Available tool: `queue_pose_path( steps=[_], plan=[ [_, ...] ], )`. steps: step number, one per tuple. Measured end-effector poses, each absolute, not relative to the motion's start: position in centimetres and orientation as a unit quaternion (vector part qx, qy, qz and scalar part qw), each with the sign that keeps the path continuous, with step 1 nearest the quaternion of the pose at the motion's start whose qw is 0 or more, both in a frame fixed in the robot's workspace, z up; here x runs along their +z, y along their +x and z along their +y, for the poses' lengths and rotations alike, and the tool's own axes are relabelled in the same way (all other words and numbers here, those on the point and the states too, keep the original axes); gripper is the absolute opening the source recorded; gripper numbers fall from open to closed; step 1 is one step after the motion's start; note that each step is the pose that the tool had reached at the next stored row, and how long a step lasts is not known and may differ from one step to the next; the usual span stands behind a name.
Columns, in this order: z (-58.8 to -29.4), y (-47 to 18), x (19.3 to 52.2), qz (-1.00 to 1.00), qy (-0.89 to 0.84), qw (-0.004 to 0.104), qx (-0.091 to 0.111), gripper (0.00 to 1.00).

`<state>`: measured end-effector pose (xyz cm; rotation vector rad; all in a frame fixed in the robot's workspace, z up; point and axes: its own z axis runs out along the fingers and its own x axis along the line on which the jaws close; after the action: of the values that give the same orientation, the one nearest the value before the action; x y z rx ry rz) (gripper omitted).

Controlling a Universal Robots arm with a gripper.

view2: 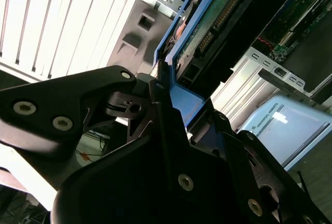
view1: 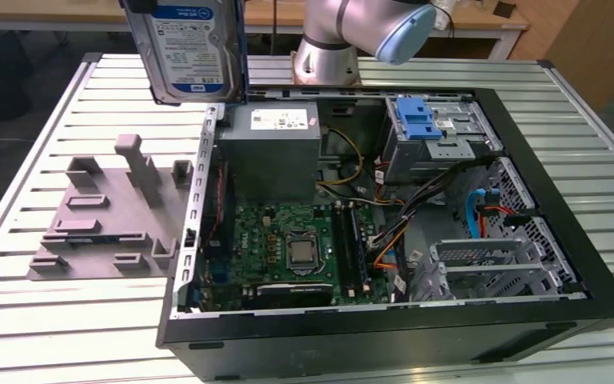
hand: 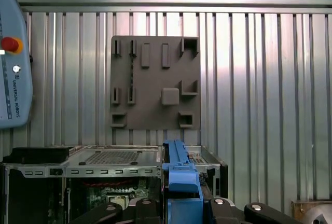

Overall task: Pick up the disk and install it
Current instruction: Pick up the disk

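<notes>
The disk [view1: 189, 48], a silver-grey hard drive with a white-and-blue label and a blue frame, hangs upright in the air. It is above the far left corner of the open computer case [view1: 563, 264] in the exterior view. In the second wrist view my gripper [view2: 184, 102] is shut on the blue frame of the disk [view2: 218, 22], with black fingers [view2: 155, 97] on either side. In the first wrist view the blue edge of the disk [hand: 179, 169] stands up between the gripper's [hand: 184, 203] black fingers [hand: 223, 206].
Inside the case are a grey power supply [view1: 273, 148], a motherboard [view1: 297, 248] and a metal drive cage with a blue latch [view1: 435, 132]. A grey fixture plate [view1: 109, 212] lies on the slatted table [view1: 29, 320] beside the case. A teach pendant [hand: 13, 63] lies at the table's edge.
</notes>
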<state>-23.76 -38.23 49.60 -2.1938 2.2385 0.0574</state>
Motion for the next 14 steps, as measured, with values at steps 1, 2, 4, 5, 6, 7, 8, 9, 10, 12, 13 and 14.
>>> queue_pose_path(
  steps=[1, 2, 4, 5, 6, 7, 8, 9, 10, 12, 13, 14],
  plan=[
    [-38.23, -23.69, 49.6, 0.714, -0.7, 0.003, 0.018, 0.36],
    [-38.23, -23.64, 49.6, 0.714, -0.7, 0.003, 0.018, 0.36],
    [-38.24, -23.63, 49.6, 0.714, -0.7, 0.003, 0.018, 0.36],
    [-38.23, -23.63, 49.6, 0.714, -0.7, 0.003, 0.018, 0.36],
    [-38.23, -23.62, 49.6, 0.714, -0.7, 0.003, 0.018, 0.36],
    [-38.23, -23.62, 49.6, 0.714, -0.7, 0.003, 0.018, 0.36],
    [-38.23, -23.62, 49.6, 0.714, -0.7, 0.003, 0.018, 0.36],
    [-38.23, -23.61, 49.6, 0.714, -0.7, 0.003, 0.018, 0.36],
    [-38.23, -23.57, 49.6, 0.714, -0.7, 0.003, 0.018, 0.36],
    [-38.23, -23.35, 49.6, 0.714, -0.7, 0.003, 0.018, 0.36],
    [-38.24, -23.2, 49.6, 0.714, -0.7, 0.003, 0.018, 0.36],
    [-38.26, -23.01, 49.6, 0.714, -0.7, 0.003, 0.018, 0.36]
  ],
)
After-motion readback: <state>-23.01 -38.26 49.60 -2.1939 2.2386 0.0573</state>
